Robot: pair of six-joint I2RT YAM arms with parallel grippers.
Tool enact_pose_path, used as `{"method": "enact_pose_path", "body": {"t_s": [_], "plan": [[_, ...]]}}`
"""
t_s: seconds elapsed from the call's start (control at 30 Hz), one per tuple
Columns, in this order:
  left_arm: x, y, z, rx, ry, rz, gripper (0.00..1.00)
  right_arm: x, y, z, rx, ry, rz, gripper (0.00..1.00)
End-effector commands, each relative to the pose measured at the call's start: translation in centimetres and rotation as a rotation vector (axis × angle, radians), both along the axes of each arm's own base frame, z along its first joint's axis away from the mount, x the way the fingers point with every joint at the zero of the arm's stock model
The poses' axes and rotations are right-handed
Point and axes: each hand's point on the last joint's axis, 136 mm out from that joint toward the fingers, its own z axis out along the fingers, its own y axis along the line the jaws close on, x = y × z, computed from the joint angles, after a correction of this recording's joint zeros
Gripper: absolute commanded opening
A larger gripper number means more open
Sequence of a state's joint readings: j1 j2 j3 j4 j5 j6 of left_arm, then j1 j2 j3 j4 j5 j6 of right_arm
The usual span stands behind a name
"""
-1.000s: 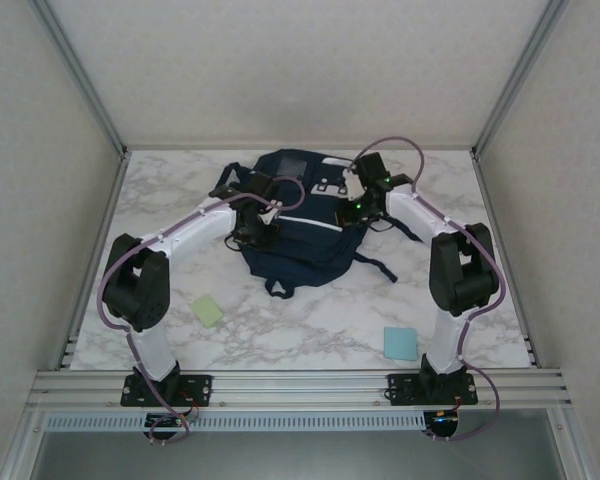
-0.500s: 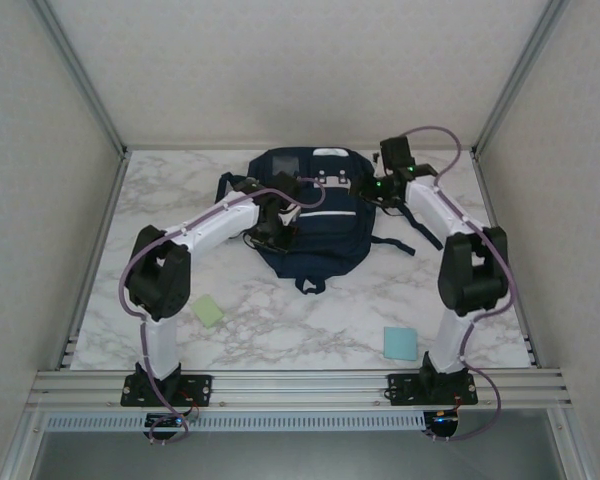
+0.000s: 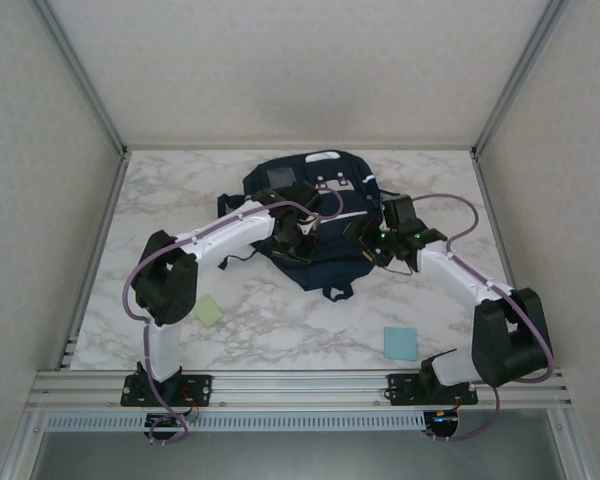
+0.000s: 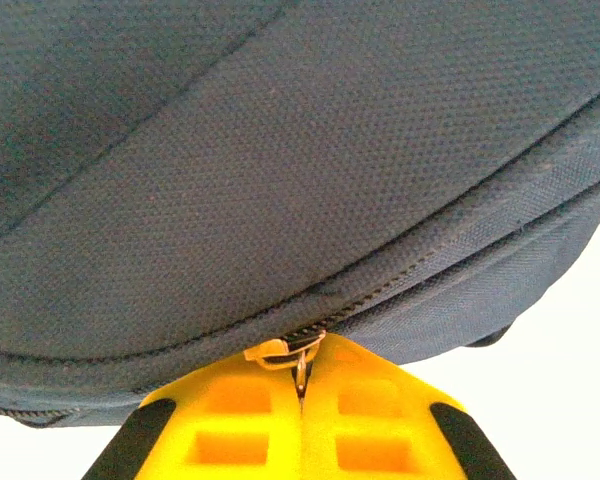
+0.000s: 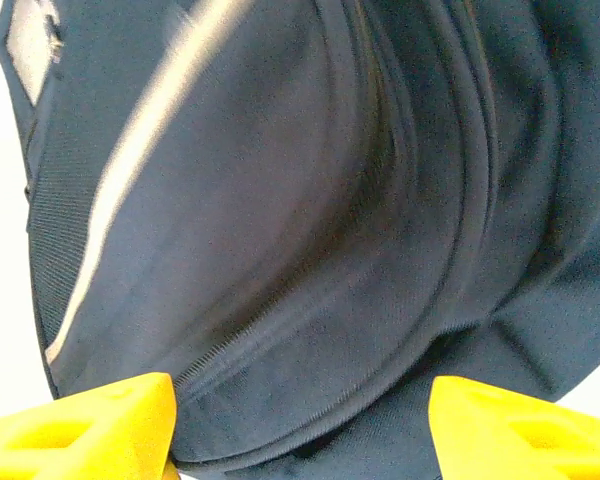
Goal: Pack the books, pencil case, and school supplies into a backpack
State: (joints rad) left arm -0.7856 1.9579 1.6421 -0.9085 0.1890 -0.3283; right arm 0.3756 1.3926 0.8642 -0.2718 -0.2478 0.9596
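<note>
backpack (image 3: 315, 215) on white marble table (image 3: 280, 340), left gripper (image 4: 302, 385) clenched on zipper pull (image 4: 285, 352), right gripper (image 5: 300, 425) released

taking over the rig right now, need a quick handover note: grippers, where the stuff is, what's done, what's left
Grippers: left gripper is shut on the zipper pull of the backpack. The right gripper is open, facing the backpack and holding nothing.
Things: the backpack lies flat mid-table. The pale green pad and light blue pad lie on the table near the arm bases, outside the backpack.
Done: cannot tell what is already inside.
Left: probably work the zipper, then pack both pads.
</note>
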Motion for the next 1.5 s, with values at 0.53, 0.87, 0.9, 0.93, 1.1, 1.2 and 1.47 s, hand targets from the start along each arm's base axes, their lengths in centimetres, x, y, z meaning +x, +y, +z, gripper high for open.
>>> {"method": "enact_pose_path", "body": {"t_s": [0.53,0.87,0.9,0.93,1.1,1.2,1.47], "plan": [[0.2,7.3,0.6,0.213,-0.049,-0.081,0.00,2.3,0.7,-1.9,-0.173,-0.114,0.063,0.00],[5.3,14.4,0.8,0.265,-0.119,0.042,0.00,1.1,-1.4,-0.8,-0.431,-0.208,0.352,0.00],[6.1,14.3,0.8,0.272,-0.146,0.051,0.00,1.1,-1.1,-0.8,-0.432,-0.214,0.385,0.00],[6.9,14.1,0.9,0.268,-0.169,0.055,0.00,1.2,-0.8,-0.8,-0.430,-0.218,0.412,0.00],[10.3,14.2,0.6,0.330,-0.263,0.069,0.00,1.7,0.7,-1.4,-0.437,-0.221,0.570,0.00],[10.3,14.5,0.5,0.358,-0.252,0.062,0.05,2.5,0.6,-1.0,-0.458,-0.225,0.568,0.00],[8.6,15.4,3.4,0.338,-0.250,0.148,1.00,3.7,1.9,2.5,-0.372,-0.246,0.498,0.42]]}}
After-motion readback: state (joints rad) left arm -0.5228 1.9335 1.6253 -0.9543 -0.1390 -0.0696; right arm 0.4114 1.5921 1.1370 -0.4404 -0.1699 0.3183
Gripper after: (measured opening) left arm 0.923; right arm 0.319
